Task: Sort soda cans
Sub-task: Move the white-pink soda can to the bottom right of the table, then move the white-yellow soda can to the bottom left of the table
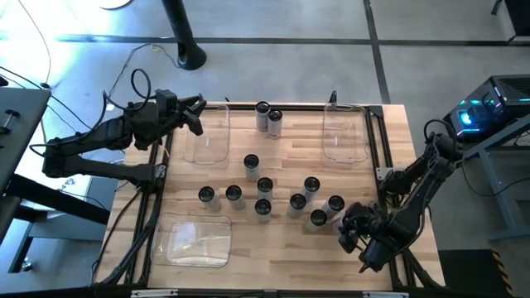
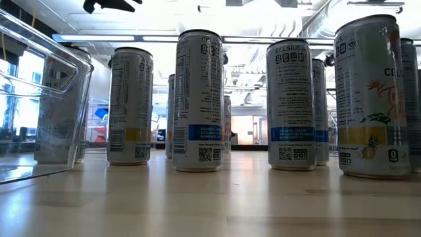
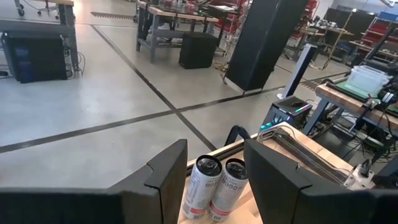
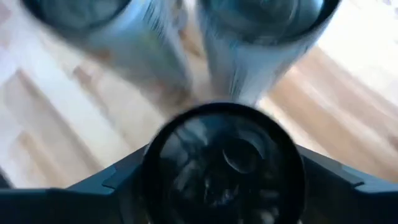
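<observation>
**Right gripper at a crowded can cluster: knock-over risk**

The left gripper (image 1: 197, 116) hovers off the table's (image 1: 273, 257) far-left corner, just beside the far-left bin (image 1: 205, 136). Its fingers (image 3: 165, 180) stand apart with nothing between them. The two far cans (image 1: 268, 116) stand touching each other, near the far edge. Risk: they are too tight to take singly, so a finger pushed between them likely tips one or shoves it off the edge.

The soda cans (image 1: 265, 194) mostly stand upright in a loose cluster mid-table, between the three bins, and none is in a bin yet. The near-left bin (image 1: 195, 240) and far-right bin (image 1: 344, 136) look empty.

The right gripper (image 1: 352, 232) sits low at the near-right, just beside the nearest can (image 1: 318, 218). In the right wrist view a can top (image 4: 224, 155) fills the gap between the dark fingers (image 4: 118, 180). It cannot be told whether they press on it or only flank it. Two more cans (image 4: 261, 37) stand close behind.

- A half-seated grip lets the slim can slip or tilt on lift.
- Any sideways swing of the arm likely clips the neighbour can (image 1: 334, 204) and sets off a domino fall.
- A fallen can rolls, possibly off the table.
</observation>
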